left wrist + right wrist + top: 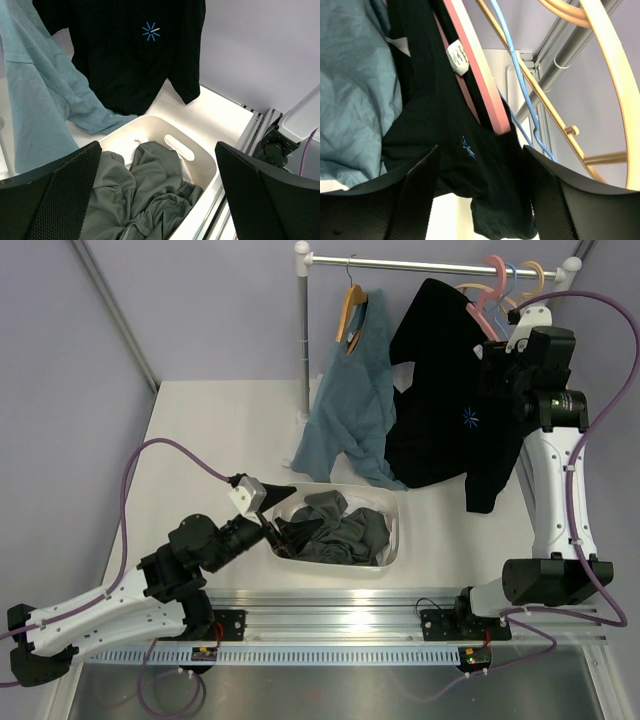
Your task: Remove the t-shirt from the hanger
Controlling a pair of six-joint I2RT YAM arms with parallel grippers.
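Partly done: the t-shirt (440,390) hangs on the hanger (491,282) at the rail (420,262), right pincer (481,155) spread apart beside it, left pincer (157,150) also apart, high over the bin (393,540).

Bright, even light throughout; soft shadows, mild glare on the white table (200,430), all views sharp.

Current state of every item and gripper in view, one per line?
t-shirt: on the hanger, hanging from the rail.
hanger: hooked on the rail, only partly inside the t-shirt.
teal shirt: hung on a wooden hanger.
bin: holds grey clothes.
left gripper: open, above the bin.
right gripper: open, near the t-shirt.
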